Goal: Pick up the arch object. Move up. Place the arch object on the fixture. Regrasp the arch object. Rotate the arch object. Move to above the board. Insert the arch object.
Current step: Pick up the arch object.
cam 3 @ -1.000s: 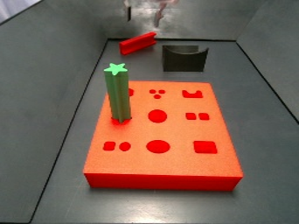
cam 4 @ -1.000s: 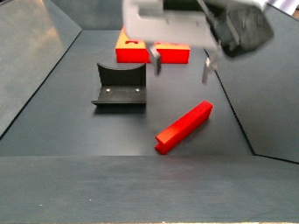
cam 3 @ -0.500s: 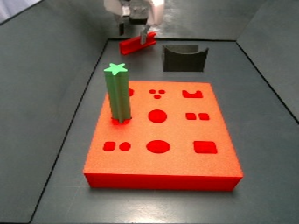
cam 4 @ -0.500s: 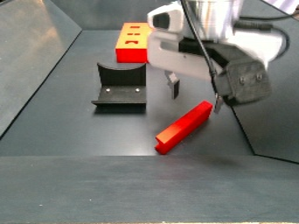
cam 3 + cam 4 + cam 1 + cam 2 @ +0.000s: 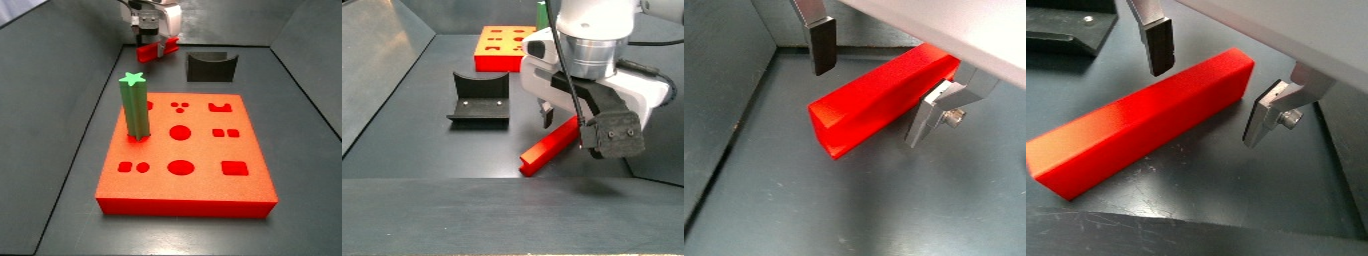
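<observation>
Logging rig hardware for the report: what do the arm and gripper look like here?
The gripper, down over the arch object, has flat silver plate fingers with dark pads; one carries a small screw. In a side view the arm is glossy white, its hand a white body with a black housing and a thin dark cable. No markings are legible.

1. The arch object is plain bright red.
2. The gripper above it has silver fingers with dark pads.
3. The fixture is dark grey-black.
4. The board is red-orange, with a green post at 9 o'clock.
5. The counter is grey.
</observation>
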Controlling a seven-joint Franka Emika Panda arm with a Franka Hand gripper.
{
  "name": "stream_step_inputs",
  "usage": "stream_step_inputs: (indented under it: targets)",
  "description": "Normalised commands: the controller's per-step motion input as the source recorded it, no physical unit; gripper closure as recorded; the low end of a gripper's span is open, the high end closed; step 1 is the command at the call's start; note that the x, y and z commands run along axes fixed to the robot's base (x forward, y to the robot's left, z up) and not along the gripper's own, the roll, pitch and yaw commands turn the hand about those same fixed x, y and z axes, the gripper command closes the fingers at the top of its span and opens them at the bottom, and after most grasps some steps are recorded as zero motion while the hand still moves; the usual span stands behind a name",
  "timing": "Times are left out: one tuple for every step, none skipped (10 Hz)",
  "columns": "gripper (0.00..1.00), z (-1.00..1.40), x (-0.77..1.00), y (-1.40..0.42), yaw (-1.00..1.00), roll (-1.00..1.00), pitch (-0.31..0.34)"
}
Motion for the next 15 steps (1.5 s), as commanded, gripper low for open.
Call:
stream_step_inputs:
  targets:
    - [0.0,-0.21,-0.24,0.01,-0.17,-0.4,-0.251]
    - [0.0,-0.36,-0.27,-0.05,0.0,-0.11,-0.267]
    - [0.0,-0.41,-0.22,-0.08,0.0,-0.01,-0.259]
    - [0.0,-0.37,-0.13,-0.01,0.0,-0.03,-0.22]
    - [0.0,-0.33,-0.08,0.0,0.0,-0.06,-0.2]
    - [0.0,-0.31,-0.14,0.0,0.0,-0.08,-0.233]
    - [0.0,-0.24,-0.03,0.0,0.0,-0.11,-0.227]
    - [0.0,-0.31,0.0,0.11,-0.09,-0.16,-0.189]
    - [0.0,-0.1,0.0,0.09,-0.08,-0.09,-0.064]
    - [1.0,0.0,0.0,0.0,0.0,0.0,0.0]
    - [1.0,0.0,0.0,0.0,0.0,0.0,0.0]
    - [1.0,0.0,0.0,0.0,0.0,0.0,0.0]
    - [1.0,0.0,0.0,0.0,0.0,0.0,0.0]
    - [1.0,0.0,0.0,0.0,0.0,0.0,0.0]
    - [1.0,0.0,0.0,0.0,0.0,0.0,0.0]
